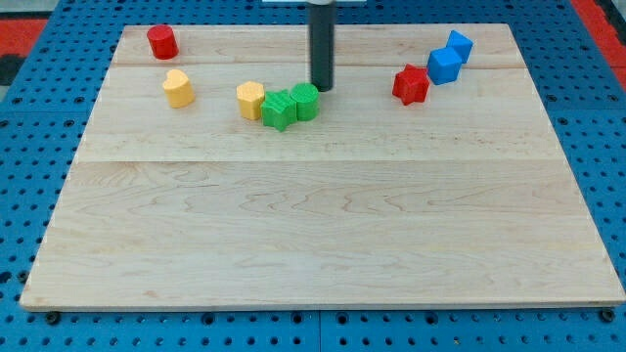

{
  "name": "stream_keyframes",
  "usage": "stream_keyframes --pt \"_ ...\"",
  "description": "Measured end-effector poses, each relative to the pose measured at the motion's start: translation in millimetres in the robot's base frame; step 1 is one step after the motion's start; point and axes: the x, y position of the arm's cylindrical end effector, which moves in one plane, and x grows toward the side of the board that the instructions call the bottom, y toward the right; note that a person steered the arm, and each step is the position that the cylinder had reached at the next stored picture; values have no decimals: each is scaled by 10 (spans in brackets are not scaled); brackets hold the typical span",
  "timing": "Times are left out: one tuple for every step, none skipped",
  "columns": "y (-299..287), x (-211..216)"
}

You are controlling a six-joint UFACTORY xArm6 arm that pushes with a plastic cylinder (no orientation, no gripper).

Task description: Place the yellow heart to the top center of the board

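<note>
The yellow heart [178, 88] lies at the upper left of the wooden board [323, 235]. A second yellow block [250, 100], hexagonal, lies to its right and touches a green star [279, 110]. A green cylinder-like block [305, 101] sits against the star's right side. My tip [322, 88] stands just above and to the right of the green cylinder, near the board's top centre. It is well to the right of the yellow heart and apart from it.
A red cylinder [162, 42] stands at the top left corner. A red star [411, 85] and two blue blocks [443, 66] [459, 45] lie at the upper right. The board rests on a blue pegboard [29, 196].
</note>
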Motion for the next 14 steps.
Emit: stream_keyframes --pt "209 378" --pt "-90 1171" --pt "-1341 1345" --pt "-1846 880" --pt "-2165 502" --pt "-2046 193" --pt "-2008 -6" --pt "-2830 -14" --pt "-2418 -170" --pt "-1668 -405" --pt "-1015 -490" --pt "-1250 -380" --pt "-2040 -199" --pt "-1636 -598"
